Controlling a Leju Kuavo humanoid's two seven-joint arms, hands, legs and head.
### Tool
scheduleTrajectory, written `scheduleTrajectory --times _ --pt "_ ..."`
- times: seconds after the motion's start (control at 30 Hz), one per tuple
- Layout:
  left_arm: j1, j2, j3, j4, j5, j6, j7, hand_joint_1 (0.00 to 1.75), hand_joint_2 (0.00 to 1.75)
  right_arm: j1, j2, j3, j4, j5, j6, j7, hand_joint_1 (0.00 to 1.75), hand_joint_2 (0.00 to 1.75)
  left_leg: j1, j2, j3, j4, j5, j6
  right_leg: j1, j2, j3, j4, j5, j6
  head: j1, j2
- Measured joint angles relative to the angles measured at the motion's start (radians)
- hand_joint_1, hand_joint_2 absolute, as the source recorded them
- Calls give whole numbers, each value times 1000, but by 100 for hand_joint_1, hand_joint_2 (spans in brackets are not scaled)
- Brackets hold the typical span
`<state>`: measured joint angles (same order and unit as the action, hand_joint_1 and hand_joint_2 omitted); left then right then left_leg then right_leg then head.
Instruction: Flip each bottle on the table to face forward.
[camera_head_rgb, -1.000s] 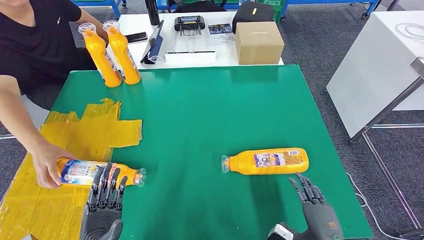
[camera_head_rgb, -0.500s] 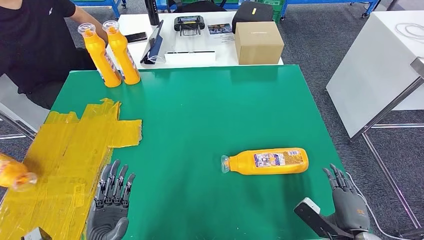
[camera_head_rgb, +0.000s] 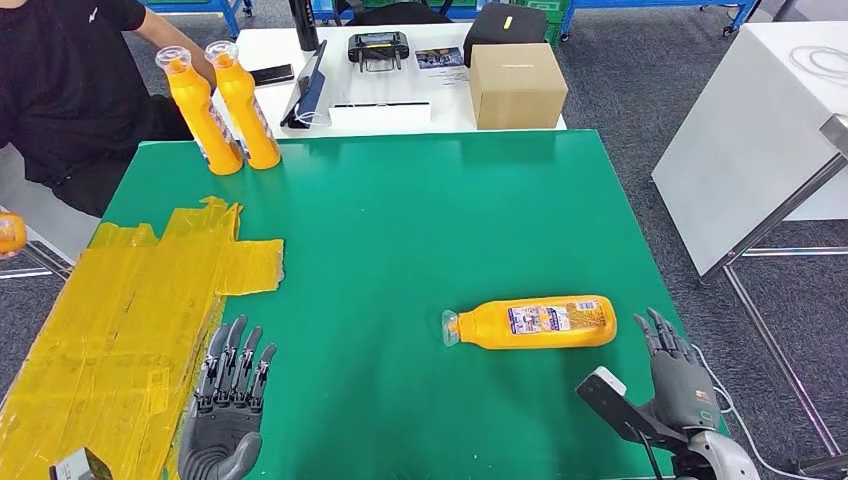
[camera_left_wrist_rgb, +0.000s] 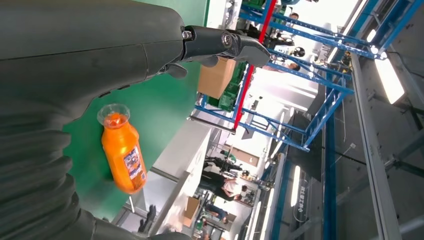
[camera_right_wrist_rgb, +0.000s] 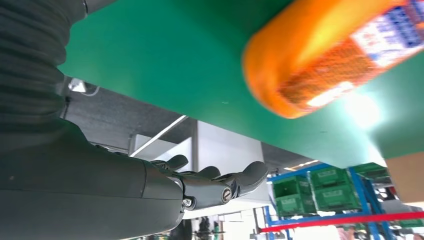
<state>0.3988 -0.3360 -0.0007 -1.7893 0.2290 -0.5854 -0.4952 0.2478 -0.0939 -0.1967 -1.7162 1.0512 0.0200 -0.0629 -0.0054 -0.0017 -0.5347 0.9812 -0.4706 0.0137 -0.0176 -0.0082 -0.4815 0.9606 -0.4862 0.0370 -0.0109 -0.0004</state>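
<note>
An orange bottle (camera_head_rgb: 531, 322) lies on its side on the green table (camera_head_rgb: 420, 220), cap to the left, label up; it appears as the orange bottle (camera_left_wrist_rgb: 123, 150) in the left wrist view and as a blurred orange bottle (camera_right_wrist_rgb: 320, 47) close by in the right wrist view. My right hand (camera_head_rgb: 678, 372) is open at the table's right edge, just right of the bottle's base, touching nothing. My left hand (camera_head_rgb: 228, 400) is open, fingers spread, at the front left beside the yellow tape. Two more orange bottles (camera_head_rgb: 222, 105) stand upright at the far left corner.
A person in black (camera_head_rgb: 70, 70) sits at the far left, and another orange bottle (camera_head_rgb: 8, 235) shows at the left edge. Yellow tape sheets (camera_head_rgb: 130, 310) cover the table's left side. A white table behind holds a cardboard box (camera_head_rgb: 517, 85) and a controller (camera_head_rgb: 378, 45).
The person's hand carried the left bottle off the table toward the left edge. My left hand stayed near the tape. My right hand swung out to the right table edge and then edged forward.
</note>
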Motion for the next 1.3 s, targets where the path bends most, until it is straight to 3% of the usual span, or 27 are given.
scheduleTrajectory --times 0.4,0.83,1.0,1.3 --pt "-6 7 -10 6 3 5 7 0 175 -128 -67 175 104 -6 -11 69 0 175 0 0 -1 0 1 0 0 0 0 0 0 0 0 0" --pt "-15 8 2 6 5 -8 15 0 175 -248 -158 320 221 -10 68 108 0 175 0 -1 -1 1 1 0 0 0 0 0 0 0 0 0" --pt "-21 8 8 6 9 -10 17 0 175 -281 -197 353 263 -13 82 111 0 175 0 -1 -1 1 1 0 0 0 0 0 0 0 0 0" --pt "-21 8 11 6 11 -10 18 0 175 -297 -220 376 292 -14 88 112 0 175 0 -1 -1 1 1 0 0 0 0 0 0 0 0 0"
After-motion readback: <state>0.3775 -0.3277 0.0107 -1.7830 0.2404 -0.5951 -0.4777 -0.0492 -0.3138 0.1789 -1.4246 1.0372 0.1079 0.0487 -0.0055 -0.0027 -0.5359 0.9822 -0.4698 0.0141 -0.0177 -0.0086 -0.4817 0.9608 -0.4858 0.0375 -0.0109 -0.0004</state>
